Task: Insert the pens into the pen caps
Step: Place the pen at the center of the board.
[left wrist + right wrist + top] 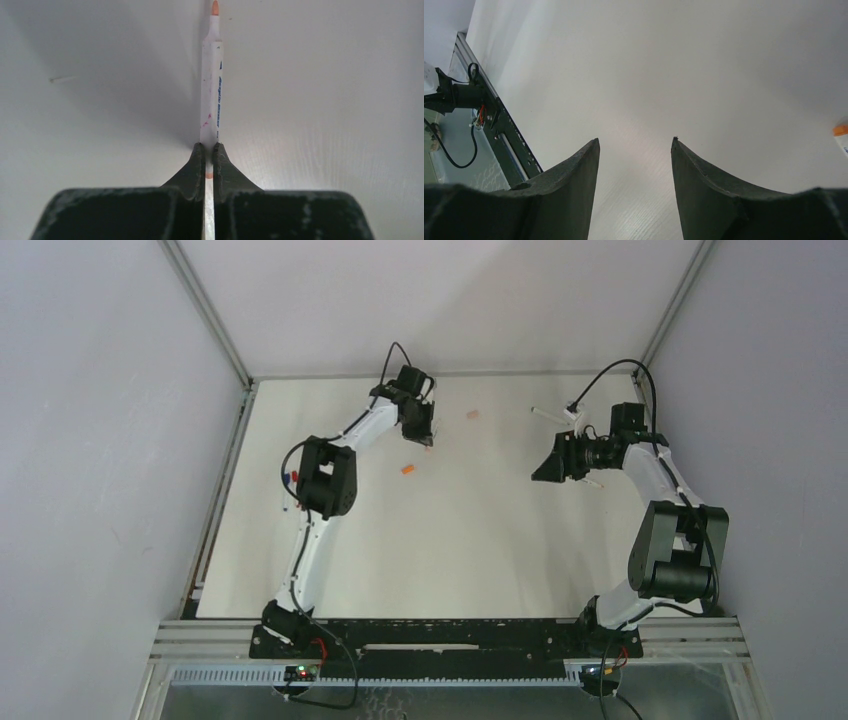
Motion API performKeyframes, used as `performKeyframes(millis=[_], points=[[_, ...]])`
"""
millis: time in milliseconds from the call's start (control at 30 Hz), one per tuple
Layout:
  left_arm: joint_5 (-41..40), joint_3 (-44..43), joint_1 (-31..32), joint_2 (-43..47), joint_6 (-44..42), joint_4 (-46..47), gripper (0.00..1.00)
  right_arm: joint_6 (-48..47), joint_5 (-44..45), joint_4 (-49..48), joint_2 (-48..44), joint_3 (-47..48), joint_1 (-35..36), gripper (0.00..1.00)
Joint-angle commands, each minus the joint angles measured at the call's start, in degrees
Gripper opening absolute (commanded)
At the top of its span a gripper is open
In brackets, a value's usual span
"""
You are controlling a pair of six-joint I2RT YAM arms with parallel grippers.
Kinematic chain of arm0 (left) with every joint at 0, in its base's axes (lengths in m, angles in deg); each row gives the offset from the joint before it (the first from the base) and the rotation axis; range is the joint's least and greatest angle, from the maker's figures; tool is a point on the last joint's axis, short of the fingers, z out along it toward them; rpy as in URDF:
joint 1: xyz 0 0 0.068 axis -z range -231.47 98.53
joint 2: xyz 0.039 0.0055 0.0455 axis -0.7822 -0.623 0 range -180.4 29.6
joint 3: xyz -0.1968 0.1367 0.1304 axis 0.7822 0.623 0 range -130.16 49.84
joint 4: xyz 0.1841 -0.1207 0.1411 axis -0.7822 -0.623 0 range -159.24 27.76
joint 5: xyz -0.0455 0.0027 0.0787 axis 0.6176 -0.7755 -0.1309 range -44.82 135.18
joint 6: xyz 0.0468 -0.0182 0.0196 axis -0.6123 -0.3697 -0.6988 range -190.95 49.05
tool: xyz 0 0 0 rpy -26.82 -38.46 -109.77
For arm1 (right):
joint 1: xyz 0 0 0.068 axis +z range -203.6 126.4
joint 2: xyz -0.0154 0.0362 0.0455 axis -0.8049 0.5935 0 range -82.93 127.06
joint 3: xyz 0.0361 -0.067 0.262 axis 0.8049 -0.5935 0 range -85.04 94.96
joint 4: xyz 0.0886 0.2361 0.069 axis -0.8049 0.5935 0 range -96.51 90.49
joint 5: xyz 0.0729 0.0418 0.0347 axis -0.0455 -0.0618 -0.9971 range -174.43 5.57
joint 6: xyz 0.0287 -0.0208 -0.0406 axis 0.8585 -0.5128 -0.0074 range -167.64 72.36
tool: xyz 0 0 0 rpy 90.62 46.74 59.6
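Observation:
In the left wrist view my left gripper [209, 146] is shut on the rear end of a white-barrelled pen [211, 90]. Its bare orange tip [215, 7] points away from me, over the white table. From above, this gripper [427, 440] hangs at the back middle of the table. An orange pen cap [407, 471] lies a little in front of it, and a pinkish cap [473, 415] lies to its right. My right gripper [635, 141] is open with nothing between its fingers. It hovers at the right [540, 472], pointing left.
A white pen [548, 414] lies at the back right, and another pen [592, 483] lies partly under the right arm. Small blue and red caps [291, 478] sit by the left arm's elbow. An orange-ended piece [840, 130] shows at the right wrist view's edge. Grey walls enclose the table.

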Motion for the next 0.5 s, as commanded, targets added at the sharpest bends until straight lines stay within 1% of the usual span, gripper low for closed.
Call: performKeyframes(millis=[0,100,233,333,467], points=[[5.72,-4.72,-0.26,-2.02,4.41,1.73,0.0,0.67,-1.85,-0.98,-2.75,0.18,-0.86,0.62],[8.18,-5.37,-0.64,-2.31,7.83,4.73,0.0,0.73,-2.08,-1.1,-2.28,0.18,-0.96,0.62],[10.41,-7.22,-0.69,-3.58,11.52,5.47,0.01,1.0,-2.58,-1.52,-1.48,0.21,-0.87,0.62],[10.53,-7.16,-0.66,-3.78,13.13,4.82,0.03,1.2,-2.53,-1.6,-1.18,0.16,-0.87,0.62],[9.38,-5.82,-0.69,-2.17,13.1,3.42,0.07,1.41,-2.45,-1.74,-0.63,0.22,-0.13,0.62]])
